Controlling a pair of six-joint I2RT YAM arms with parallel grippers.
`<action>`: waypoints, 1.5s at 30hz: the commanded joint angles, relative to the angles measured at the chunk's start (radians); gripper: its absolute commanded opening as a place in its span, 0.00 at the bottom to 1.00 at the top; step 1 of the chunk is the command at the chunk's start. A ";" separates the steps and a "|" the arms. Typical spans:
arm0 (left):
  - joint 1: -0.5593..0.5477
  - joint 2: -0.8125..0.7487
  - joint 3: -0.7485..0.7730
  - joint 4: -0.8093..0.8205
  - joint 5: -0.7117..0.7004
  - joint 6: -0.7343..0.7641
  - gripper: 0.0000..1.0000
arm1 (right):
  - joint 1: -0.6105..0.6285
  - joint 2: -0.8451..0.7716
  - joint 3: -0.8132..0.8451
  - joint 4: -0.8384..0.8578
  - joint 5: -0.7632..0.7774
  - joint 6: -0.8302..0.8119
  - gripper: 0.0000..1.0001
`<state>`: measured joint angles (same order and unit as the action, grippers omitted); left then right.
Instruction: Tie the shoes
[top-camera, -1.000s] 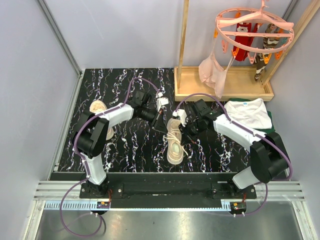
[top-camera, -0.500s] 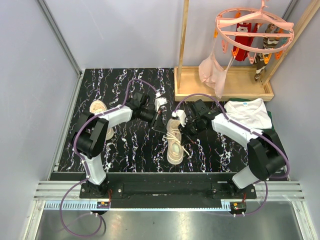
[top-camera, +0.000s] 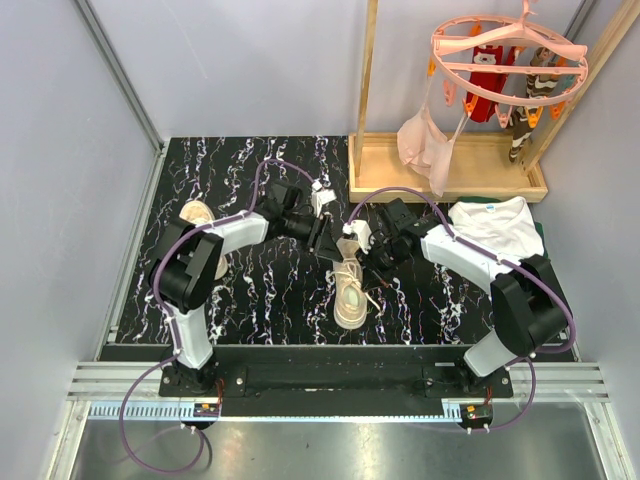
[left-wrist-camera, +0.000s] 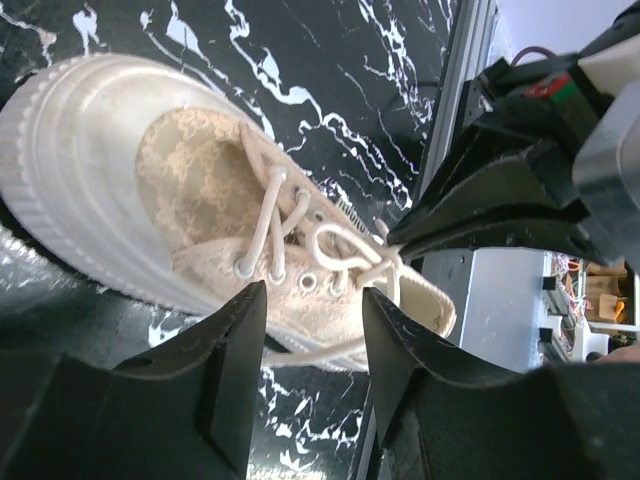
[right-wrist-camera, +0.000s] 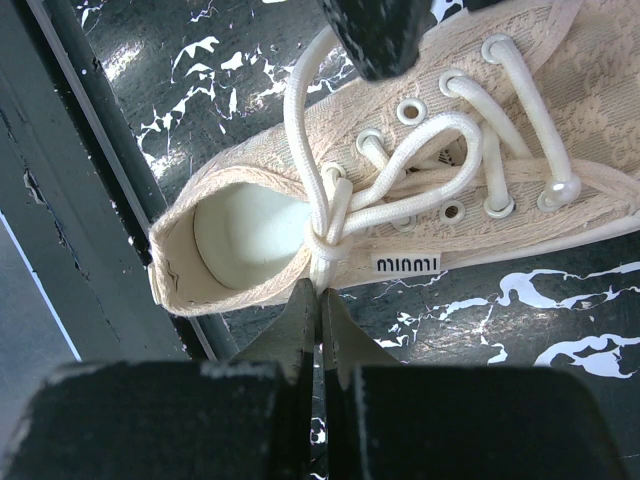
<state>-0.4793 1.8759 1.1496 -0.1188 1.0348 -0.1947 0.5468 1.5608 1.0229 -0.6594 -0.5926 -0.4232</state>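
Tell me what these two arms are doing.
Both arms are working on one small beige lace-up sneaker lying near the middle of the black marbled table. The right hand is shut on the white lace just below where it crosses, near the heel opening. The left hand is open, hovering over the laced eyelets. The lace lies loose, with no finished bow. A second beige sneaker sits apart at the table's left.

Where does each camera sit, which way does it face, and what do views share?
Top external: above, behind the bases, facing down at the table; left arm, right arm show.
Left wrist: faces down at the shoe toe; its open left claw shows.
Right wrist: faces down at the heel; right claw shut on lace.
Shared: that one shoe.
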 joint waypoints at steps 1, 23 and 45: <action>-0.031 0.015 0.029 0.116 -0.010 -0.083 0.45 | -0.004 -0.011 0.036 -0.003 -0.004 -0.006 0.00; -0.116 0.072 0.001 0.298 -0.028 -0.262 0.41 | -0.005 -0.021 0.028 0.012 -0.001 -0.008 0.00; -0.117 0.049 -0.131 0.492 -0.013 -0.459 0.30 | -0.005 -0.028 0.020 0.023 0.017 -0.003 0.00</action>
<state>-0.5911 1.9545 1.0279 0.3092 1.0023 -0.6495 0.5468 1.5608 1.0229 -0.6579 -0.5907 -0.4225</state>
